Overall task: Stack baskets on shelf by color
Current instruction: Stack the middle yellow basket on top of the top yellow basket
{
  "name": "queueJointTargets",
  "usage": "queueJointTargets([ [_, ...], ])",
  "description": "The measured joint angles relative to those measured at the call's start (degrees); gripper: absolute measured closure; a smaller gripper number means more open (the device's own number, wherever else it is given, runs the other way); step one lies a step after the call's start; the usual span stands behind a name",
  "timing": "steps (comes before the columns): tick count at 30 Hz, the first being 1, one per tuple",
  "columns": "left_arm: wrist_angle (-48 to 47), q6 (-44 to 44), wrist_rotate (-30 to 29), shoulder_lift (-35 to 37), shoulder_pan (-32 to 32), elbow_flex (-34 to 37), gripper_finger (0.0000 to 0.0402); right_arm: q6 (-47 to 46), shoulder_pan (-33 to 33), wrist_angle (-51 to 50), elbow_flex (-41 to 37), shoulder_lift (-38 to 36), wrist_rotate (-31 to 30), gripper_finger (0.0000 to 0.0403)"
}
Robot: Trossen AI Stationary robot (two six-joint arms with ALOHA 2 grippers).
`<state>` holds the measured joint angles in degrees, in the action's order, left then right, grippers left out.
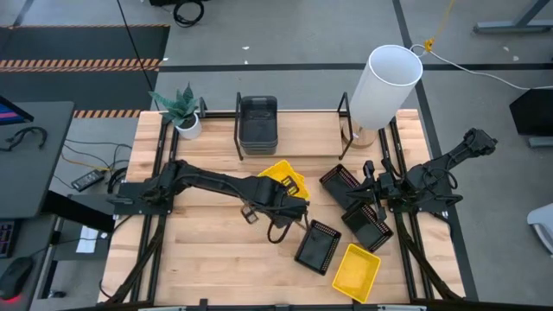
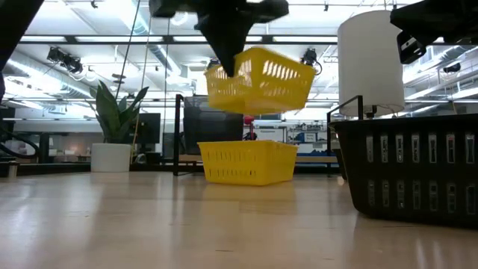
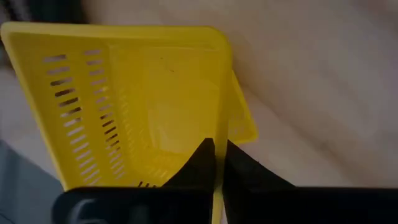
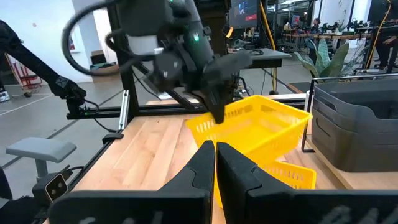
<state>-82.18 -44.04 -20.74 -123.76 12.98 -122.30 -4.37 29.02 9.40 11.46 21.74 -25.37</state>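
My left gripper [image 3: 214, 163] is clamped on the rim of a yellow basket [image 2: 259, 78], held tilted in the air above a second yellow basket [image 2: 246, 162] near the table's middle. Next: level it, lower it squarely inside. My right gripper [image 4: 215, 163], fingers closed on nothing, waits near the right edge.

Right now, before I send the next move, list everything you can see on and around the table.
Yellow baskets: three; one lifted over the table's middle, one on the table beneath it, one at the front right.
Black baskets: three; right of centre.
Grey baskets: a stack, count unclear; on the shelf.
Shelf: one, light wood with black rods; back edge.
White cylinder: one; back right.
Plant: one, green, white pot; back left.
Left gripper: shut on the lifted basket's wall.
Right gripper: shut, empty, by the black baskets.
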Motion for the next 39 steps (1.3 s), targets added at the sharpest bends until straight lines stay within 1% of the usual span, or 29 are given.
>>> queueJointTargets([
  [4,-0.9,-21.4,-0.1,0.0,-1.0,2.4,0.0381,0.0,0.0,0.0,0.0,0.0,0.0,0.0380],
  [6,-1.2,-29.8,-0.5,0.0,-1.4,3.5,0.0378,0.0,0.0,0.0,0.0,0.0,0.0,0.0380],
  [8,-0.5,-35.5,-2.9,0.0,-1.8,4.5,0.0382,0.0,0.0,0.0,0.0,0.0,0.0,0.0380],
  [11,0.5,-41.2,-6.7,-0.1,-2.6,5.8,0.0391,0.0,0.0,0.0,0.0,0.0,0.0,0.0380],
  [16,1.4,-42.6,-7.8,-0.1,-4.2,5.8,0.0388,0.0,0.0,0.0,0.0,0.0,0.0,0.0380],
  [21,1.3,-43.8,-8.1,-0.1,-4.2,5.8,0.0389,0.0,0.0,0.0,0.0,0.0,0.0,0.0380],
  [28,1.3,-48.5,-7.8,-0.1,-4.1,5.8,0.0389,0.0,0.0,0.0,0.0,0.0,0.0,0.0380],
  [39,1.4,-50.4,0.4,-0.1,-3.8,5.8,0.0389,0.0,0.0,0.0,0.0,0.0,0.0,0.0380],
])
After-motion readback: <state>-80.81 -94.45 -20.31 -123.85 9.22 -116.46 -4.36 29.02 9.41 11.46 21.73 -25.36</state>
